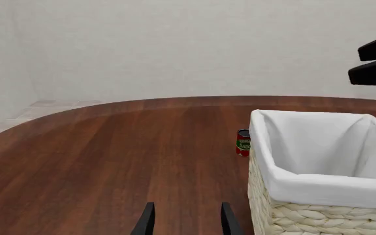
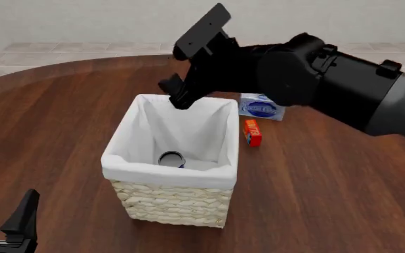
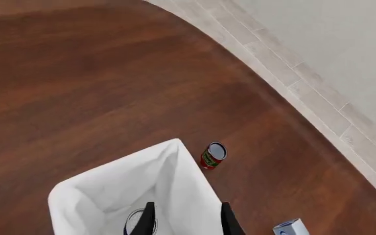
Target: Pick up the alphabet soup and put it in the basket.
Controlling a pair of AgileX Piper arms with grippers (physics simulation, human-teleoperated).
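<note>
Already the alphabet soup (image 2: 171, 158) sits upright inside the basket (image 2: 166, 199), a rigid, smooth, lightweight can we judge best gripped around its sides, beneath our right end effector (image 3: 184, 218), jaws parted and empty.

The tabletop (image 2: 61, 132) is polished reddish-brown wood with a soft sheen. The basket (image 2: 174, 203) is rough cream wicker, lined with smooth matt white cloth. Inside it, the alphabet soup (image 2: 171, 158) shows a grey metal top. The right pincer (image 2: 174, 92) is matt black.
</note>
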